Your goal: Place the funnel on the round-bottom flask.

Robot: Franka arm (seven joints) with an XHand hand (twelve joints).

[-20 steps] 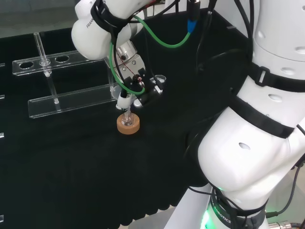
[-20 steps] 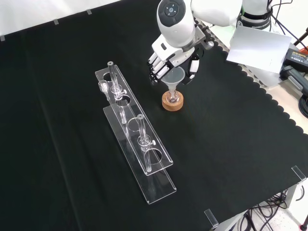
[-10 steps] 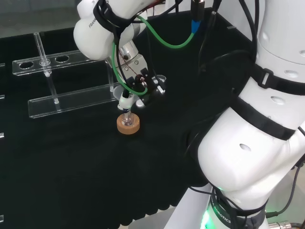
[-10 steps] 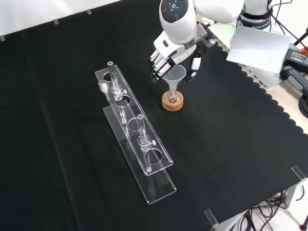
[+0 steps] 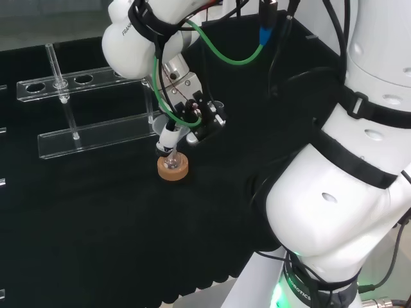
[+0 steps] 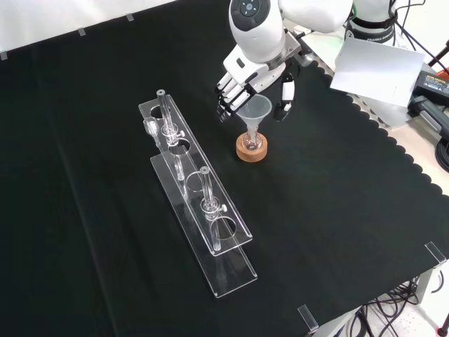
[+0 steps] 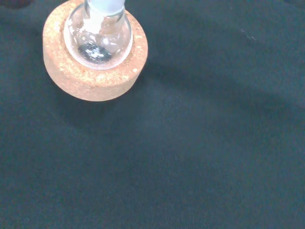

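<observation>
A small round-bottom flask (image 6: 251,138) stands in a cork ring (image 6: 251,151) on the black cloth. A clear funnel (image 6: 256,112) rests upright with its stem in the flask's neck. The hand (image 6: 247,74) hovers just above and behind the funnel; its fingers (image 6: 228,98) and thumb (image 6: 286,93) hang on either side of the funnel's rim with a gap to it. In the head view the hand (image 5: 192,115) is over the cork ring (image 5: 172,169), and the funnel (image 5: 173,136) shows faintly below the fingers. The wrist view looks down on the flask's bulb (image 7: 97,33) in the ring (image 7: 93,67).
A long clear rack (image 6: 200,210) holding test tubes lies to the left of the flask in the front view, and in the head view the rack (image 5: 90,135) is behind it. A white sheet (image 6: 379,67) lies past the cloth's scalloped edge at the right.
The fingers and thumb have spread away from the funnel and the hand has risen a little. The funnel stays seated in the flask's neck.
</observation>
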